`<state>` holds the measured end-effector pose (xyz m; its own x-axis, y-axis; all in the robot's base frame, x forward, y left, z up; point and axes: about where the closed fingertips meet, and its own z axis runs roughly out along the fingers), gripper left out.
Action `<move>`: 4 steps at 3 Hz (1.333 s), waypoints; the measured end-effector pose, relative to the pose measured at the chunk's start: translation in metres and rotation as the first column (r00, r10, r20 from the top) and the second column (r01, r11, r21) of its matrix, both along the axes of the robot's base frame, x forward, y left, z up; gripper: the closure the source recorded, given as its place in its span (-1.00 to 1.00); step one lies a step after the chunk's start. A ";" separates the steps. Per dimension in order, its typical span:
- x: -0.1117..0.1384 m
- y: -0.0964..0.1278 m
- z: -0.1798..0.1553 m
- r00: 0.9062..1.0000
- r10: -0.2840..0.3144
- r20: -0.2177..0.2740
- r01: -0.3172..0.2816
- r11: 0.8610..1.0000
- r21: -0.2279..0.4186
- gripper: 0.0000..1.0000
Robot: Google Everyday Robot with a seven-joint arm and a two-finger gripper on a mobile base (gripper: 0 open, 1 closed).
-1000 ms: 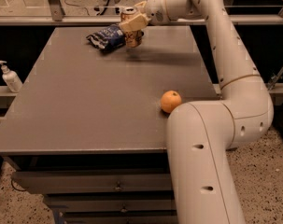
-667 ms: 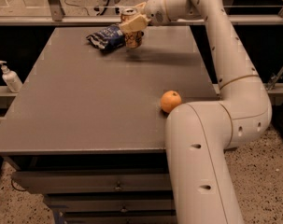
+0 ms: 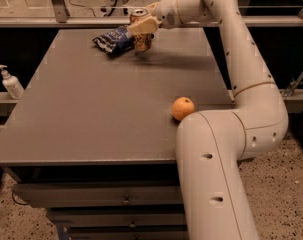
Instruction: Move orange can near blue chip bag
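We logged the end effector [image 3: 143, 26] releasing the can [image 3: 142, 43], upright. The bag [image 3: 113, 39] lay just beside it, camera-left.

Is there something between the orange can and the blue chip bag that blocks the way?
Nothing visible does. The gripper is releasing the orange can at the far side of the table, right beside the blue chip bag; the orange fruit lies far off.

Gripper [image 3: 140, 27] releasing can [image 3: 143, 42] near bench's [image 3: 91, 114] far edge, just beside bag [image 3: 113, 39]; orange [image 3: 183, 108] at right edge.
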<state>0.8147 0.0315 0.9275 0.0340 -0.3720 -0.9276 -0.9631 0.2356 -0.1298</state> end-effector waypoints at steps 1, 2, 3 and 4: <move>-0.001 0.001 -0.001 1.000 0.005 -0.006 -0.005 1.000 0.008 -1.00; 0.000 0.000 -0.001 1.000 0.004 -0.010 -0.004 1.000 0.015 -1.00; -0.003 -0.015 0.012 1.000 -0.010 0.008 0.010 0.999 0.037 -1.00; -0.017 -0.046 0.042 0.999 -0.032 0.031 0.029 0.997 0.066 -1.00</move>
